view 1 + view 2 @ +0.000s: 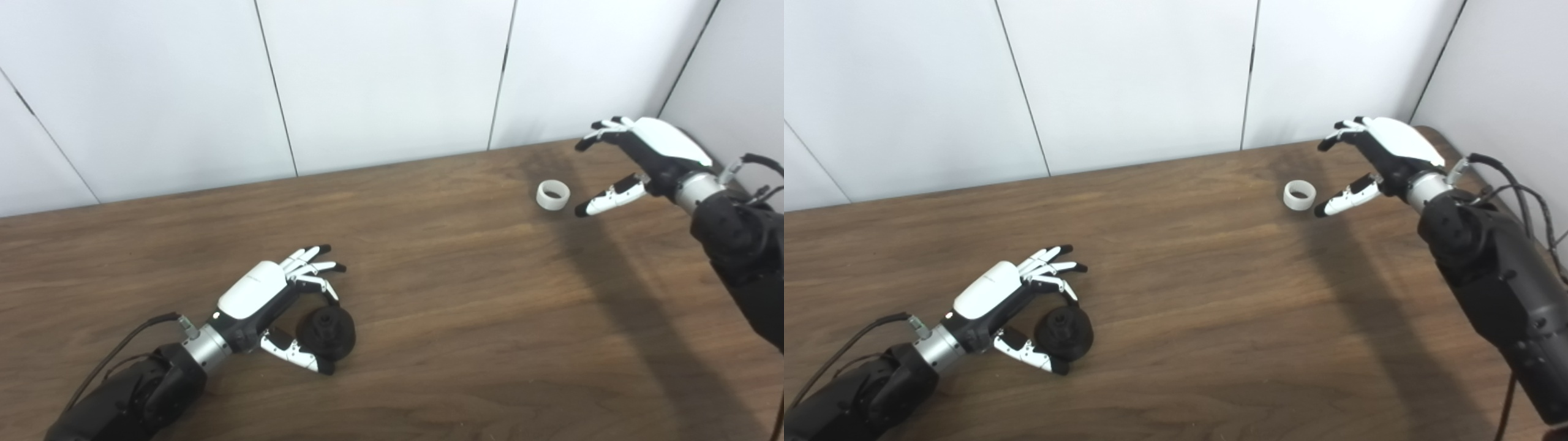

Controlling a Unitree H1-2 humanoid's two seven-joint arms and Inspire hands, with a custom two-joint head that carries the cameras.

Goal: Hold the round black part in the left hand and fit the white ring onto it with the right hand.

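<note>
At the near left of the wooden table, the left hand lies low beside the round black part, which rests on the tabletop. Its fingers are spread and arch above and behind the part, while the thumb reaches along the part's near side; the hand half encircles it, yet I cannot tell whether anything actually touches, and nothing looks pinched or lifted. Across a broad stretch of bare wood, well apart from the black part, the white ring lies flat at the far right, opening upward. Just to its right hangs the right hand, spread wide, with its fingers raised on the ring's far side and its thumb pointing at the ring from close by, seemingly not yet in contact. By my judgement the task is at its very start: neither piece is grasped. Still to come are closing the left hand on the black part and raising it, picking up the ring, bringing the two together, and seating the ring.
</note>
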